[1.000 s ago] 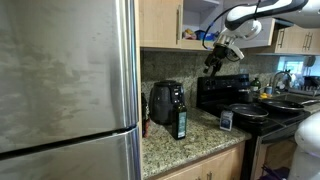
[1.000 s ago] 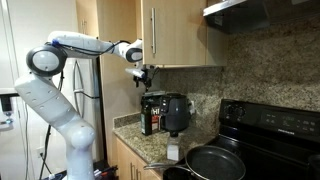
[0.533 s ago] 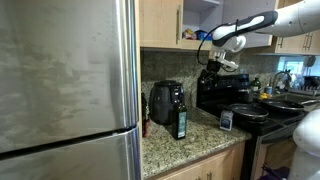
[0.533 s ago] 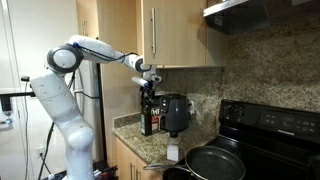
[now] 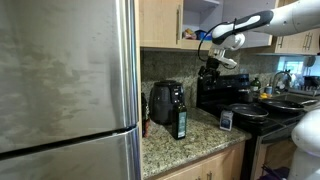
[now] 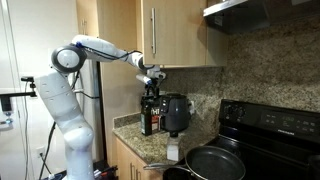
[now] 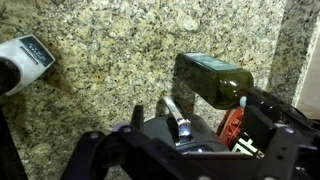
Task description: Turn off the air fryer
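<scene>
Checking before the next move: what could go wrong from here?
1. In an exterior view the gripper hangs right above the bottle beside the air fryer. Coming straight down would likely hit or tip the bottle.
2. The wrist view shows mostly the bottle and a granite surface, with no fryer controls clearly in sight, so the approach may be misaligned.

My arm [image 6: 100, 46] extends sideways from a raised shoulder, elbow bent, wrist angled downward. My gripper [image 6: 152, 86] points down, suspended in the air. In the wrist view, my fingers [image 7: 92, 150] stand spread apart, holding nothing.
</scene>
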`<action>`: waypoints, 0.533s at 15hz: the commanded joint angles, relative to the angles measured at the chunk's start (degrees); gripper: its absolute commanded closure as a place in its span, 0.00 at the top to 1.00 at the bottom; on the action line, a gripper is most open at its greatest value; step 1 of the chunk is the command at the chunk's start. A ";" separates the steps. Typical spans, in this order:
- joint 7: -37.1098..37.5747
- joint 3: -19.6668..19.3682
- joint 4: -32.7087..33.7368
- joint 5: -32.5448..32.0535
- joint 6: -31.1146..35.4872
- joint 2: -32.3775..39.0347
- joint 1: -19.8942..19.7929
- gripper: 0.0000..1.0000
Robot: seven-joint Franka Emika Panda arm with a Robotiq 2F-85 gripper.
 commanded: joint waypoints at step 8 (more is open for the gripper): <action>-2.16 0.47 -4.61 7.24 18.35 -1.01 0.44 1.00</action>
